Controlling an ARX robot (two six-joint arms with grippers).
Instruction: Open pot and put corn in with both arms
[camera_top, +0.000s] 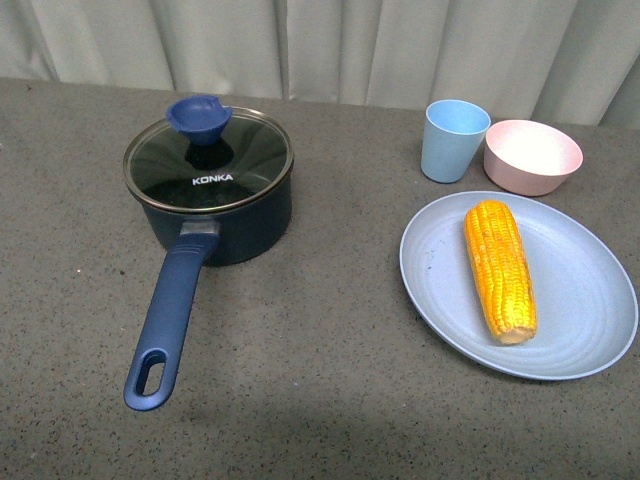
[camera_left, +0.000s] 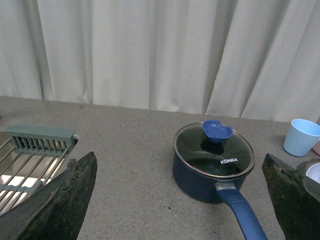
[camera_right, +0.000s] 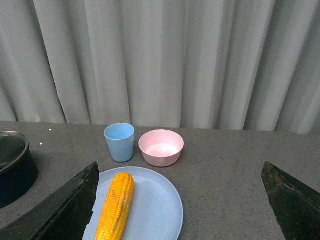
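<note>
Starting from nothing done: the lid (camera_top: 207, 165) sits on the pot (camera_top: 215, 215) toward the tabletop's (camera_top: 320, 400) left, the corn (camera_top: 500, 270) lies on the plate (camera_top: 590, 310) near its right edge; my left fingers (camera_left: 75, 200) and right fingers (camera_right: 70, 210) are spread, empty.

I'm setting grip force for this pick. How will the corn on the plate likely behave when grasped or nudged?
The corn is a rounded, tapered cob lying on its side on the smooth blue plate, so a nudge would probably roll it. Its bumpy kernel rows should resist slipping in a grasp. It looks stiff, not floppy; weight cannot be judged.
</note>
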